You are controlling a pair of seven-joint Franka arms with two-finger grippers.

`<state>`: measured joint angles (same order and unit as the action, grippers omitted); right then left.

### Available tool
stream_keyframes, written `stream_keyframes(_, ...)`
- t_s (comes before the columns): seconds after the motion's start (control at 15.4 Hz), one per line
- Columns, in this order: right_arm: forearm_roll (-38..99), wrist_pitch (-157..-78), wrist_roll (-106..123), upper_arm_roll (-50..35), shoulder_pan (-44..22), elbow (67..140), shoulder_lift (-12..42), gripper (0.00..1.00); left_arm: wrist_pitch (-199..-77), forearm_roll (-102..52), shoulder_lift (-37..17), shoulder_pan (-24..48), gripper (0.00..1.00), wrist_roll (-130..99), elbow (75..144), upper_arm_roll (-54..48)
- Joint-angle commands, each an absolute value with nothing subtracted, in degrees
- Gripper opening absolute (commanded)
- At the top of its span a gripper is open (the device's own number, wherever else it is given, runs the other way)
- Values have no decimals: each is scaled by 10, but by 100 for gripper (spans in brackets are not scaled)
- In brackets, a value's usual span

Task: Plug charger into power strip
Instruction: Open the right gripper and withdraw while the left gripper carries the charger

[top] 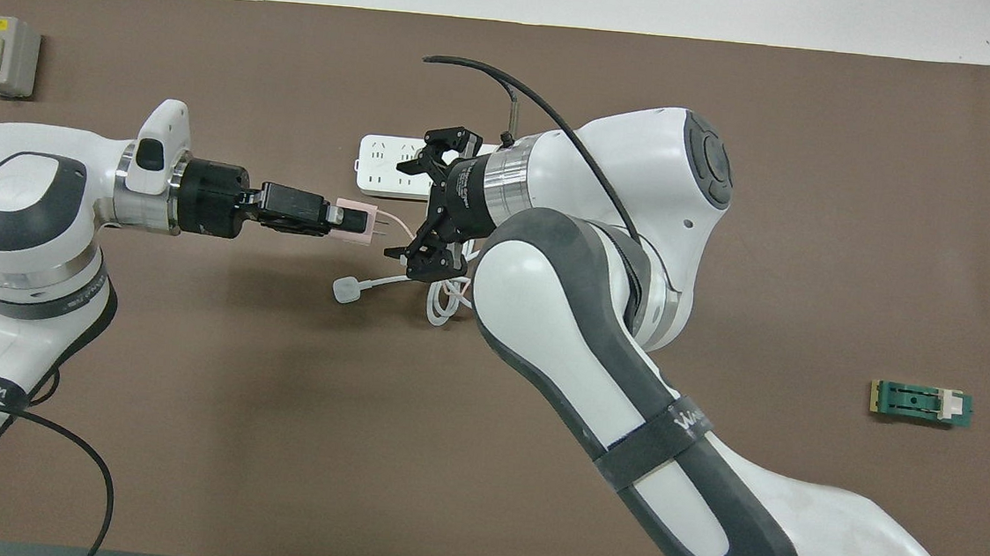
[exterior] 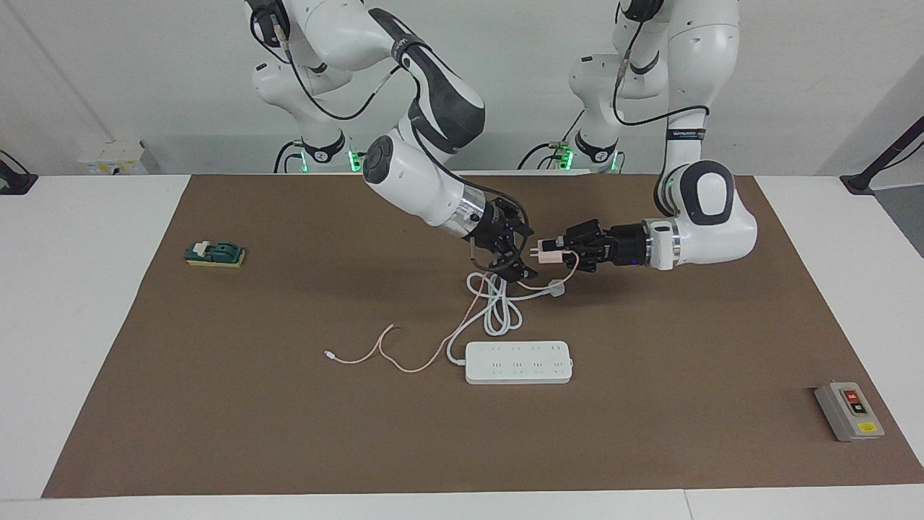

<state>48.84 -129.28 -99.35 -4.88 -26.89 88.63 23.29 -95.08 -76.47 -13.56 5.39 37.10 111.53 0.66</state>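
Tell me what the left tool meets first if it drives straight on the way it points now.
Probably the right tool. The left tool holds the charger prongs-first toward it, a small gap apart, over the coiled white cord. Depth is uncertain.

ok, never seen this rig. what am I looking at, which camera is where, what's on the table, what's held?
Two robot arms work at a table with a brown mat. One picture faces the robots from across the table; the other looks down from above their end.

The left gripper is shut on the charger, a small pink cube, its prongs pointing at the open, empty right gripper. Both are up over the coiled white cord.

The power strip lies on the mat, farther from the robots. A grey button box and a green part sit at the two ends.
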Motion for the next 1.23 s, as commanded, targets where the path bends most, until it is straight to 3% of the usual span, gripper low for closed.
stream_keyframes(0.0,492,-1277,-1003,-46,-236,882,222,100,-980,-669,-116,43,15,358,1073,10)
stream_keyframes(0.52,396,-1132,-906,-41,-106,861,170,100,-1041,-376,-122,59,12,369,973,4)
stream_keyframes(1.17,220,-975,-520,-41,-4,861,104,100,-1191,-71,-134,181,12,518,976,4)
